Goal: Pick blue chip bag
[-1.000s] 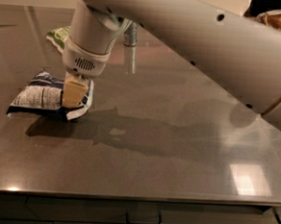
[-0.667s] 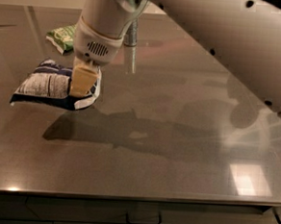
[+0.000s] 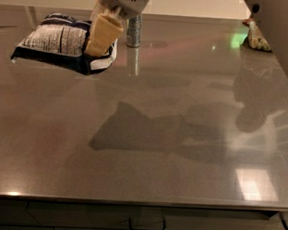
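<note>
The blue chip bag [image 3: 57, 44] is a puffy navy bag with a white label panel. It hangs in the air at the upper left, well above the grey counter [image 3: 147, 137], and its shadow lies on the counter in the middle. My gripper [image 3: 102, 35] comes down from the top edge and is shut on the bag's right end, with a tan finger [image 3: 101, 34] pressed against it. The green chip bag is out of view.
A metal can [image 3: 134, 31] stands on the counter just behind the gripper. A packaged snack [image 3: 258, 38] lies at the far right edge beside the robot's white body [image 3: 280, 32]. Drawers run under the counter's front edge.
The gripper has lifted the blue bag from the counter to well above it. The green bag is now hidden behind the blue bag.
</note>
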